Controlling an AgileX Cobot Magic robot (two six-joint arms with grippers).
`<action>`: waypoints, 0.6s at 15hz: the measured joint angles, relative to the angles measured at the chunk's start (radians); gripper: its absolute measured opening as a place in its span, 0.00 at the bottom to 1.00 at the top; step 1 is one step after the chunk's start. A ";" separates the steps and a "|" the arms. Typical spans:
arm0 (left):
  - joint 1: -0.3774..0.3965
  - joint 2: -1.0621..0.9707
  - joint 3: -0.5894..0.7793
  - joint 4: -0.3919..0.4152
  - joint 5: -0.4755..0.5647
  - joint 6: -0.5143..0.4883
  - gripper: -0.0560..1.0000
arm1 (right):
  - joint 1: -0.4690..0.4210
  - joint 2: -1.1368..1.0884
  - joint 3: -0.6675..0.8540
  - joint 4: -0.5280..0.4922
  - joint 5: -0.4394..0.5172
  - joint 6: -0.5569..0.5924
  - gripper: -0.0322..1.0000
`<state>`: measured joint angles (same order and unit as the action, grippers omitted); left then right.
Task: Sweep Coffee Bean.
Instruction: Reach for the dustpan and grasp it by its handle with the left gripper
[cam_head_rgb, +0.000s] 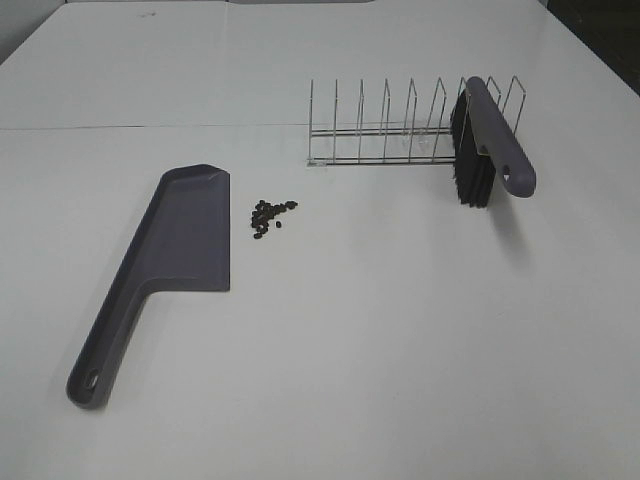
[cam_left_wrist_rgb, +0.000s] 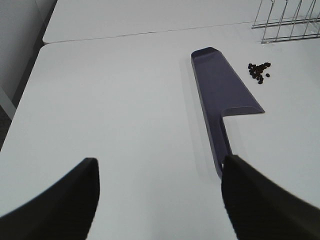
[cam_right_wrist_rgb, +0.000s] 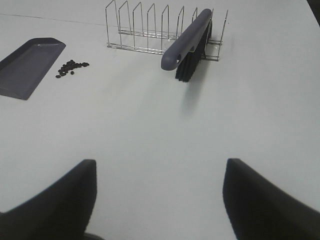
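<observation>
Exterior high view is showing the whole layout; neither tool is being handled. Places are being given from the dustpan (cam_head_rgb: 170, 250).

- Table (cam_head_rgb: 400, 380): white, carrying everything.
- Wire rack (cam_head_rgb: 385, 135): standing well apart from the dustpan, beyond its pan end, on the side where the coffee bean (cam_head_rgb: 272, 214) cluster is lying.
- Dustpan: grey, lying flat, pan end pointing away from the robot, handle running back toward the robot's left. Nothing is touching it.
- Brush (cam_head_rgb: 490, 130): grey handle, black bristles, resting in the rack end farthest from the dustpan, handle leaning out toward the robot.
- Left gripper (cam_left_wrist_rgb: 160, 167): hanging over the table near the dustpan's handle end, fingers (cam_left_wrist_rgb: 75, 195) spread wide, holding nothing.
- Right gripper (cam_right_wrist_rgb: 160, 167): hovering well apart from the dustpan, on the brush's side, fingers (cam_right_wrist_rgb: 260, 195) likewise spread wide, gripping nothing.
- Coffee bean: small dark cluster lying on the table just beside the dustpan's long pan edge, between it and the rack; seemingly not touching it.

Judgement: the task is sitting at its opening step, fetching the tools; no bean is lying in the pan. Next move is likely calling for the right gripper to close on the brush handle and lift it clear of the rack wires, while the left is taking the dustpan handle to steady the pan for the sweep. Loose beans are liable to scatter under a hard stroke.
</observation>
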<state>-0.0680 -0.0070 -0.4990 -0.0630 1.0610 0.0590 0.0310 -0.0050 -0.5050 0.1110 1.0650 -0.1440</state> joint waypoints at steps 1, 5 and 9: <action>0.000 0.000 0.000 0.000 0.000 0.000 0.66 | 0.000 0.000 0.000 0.000 0.000 0.000 0.69; 0.000 0.000 0.000 0.000 0.000 0.000 0.66 | 0.000 0.000 0.000 0.000 0.000 0.000 0.69; 0.000 0.000 0.000 0.000 0.000 0.000 0.66 | 0.000 0.000 0.000 0.000 0.000 0.000 0.69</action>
<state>-0.0680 -0.0070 -0.4990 -0.0630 1.0610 0.0590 0.0310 -0.0050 -0.5050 0.1110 1.0650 -0.1440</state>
